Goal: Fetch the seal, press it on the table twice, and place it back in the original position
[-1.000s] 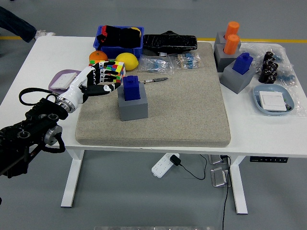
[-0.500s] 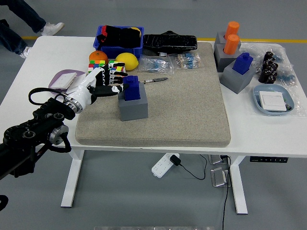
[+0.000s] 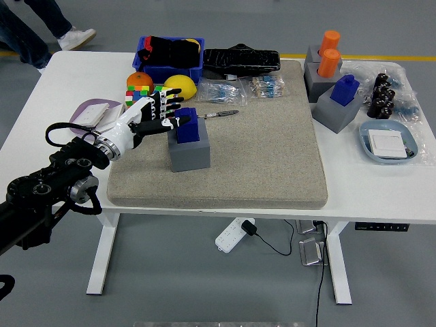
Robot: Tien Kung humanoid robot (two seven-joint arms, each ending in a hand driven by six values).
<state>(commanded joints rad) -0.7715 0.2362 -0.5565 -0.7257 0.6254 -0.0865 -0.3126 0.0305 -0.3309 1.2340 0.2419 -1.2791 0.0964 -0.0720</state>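
Your left hand [image 3: 151, 117] had reached in from the left over the beige mat [image 3: 266, 157], its white-backed palm facing the blue seal [image 3: 187, 125] and its black fingers [image 3: 168, 109] spread wide, holding nothing. The fingertips were right at the seal's left side, though you could not tell from the head view whether they touched it. The seal itself sat upright in its grey holder block [image 3: 189, 153] on the left part of the mat. Just behind your hand lay a colour cube [image 3: 139, 94], an orange [image 3: 139, 80] and a lemon [image 3: 181, 85], with a blue bin [image 3: 167, 71] of dark items farther back. A pen [image 3: 219, 114] lay on the mat just right of the seal. To the left of your hand, a purple dish [image 3: 92, 112] rested on the white table [image 3: 61, 109]. Well apart on the right side stood a second blue seal [image 3: 345, 89] in another grey block [image 3: 337, 112], two orange stamps [image 3: 330, 51] in a grey holder behind it, and a light blue tray [image 3: 391, 142] near the table's right edge. A person's legs [image 3: 34, 30] showed past the table's far left corner.
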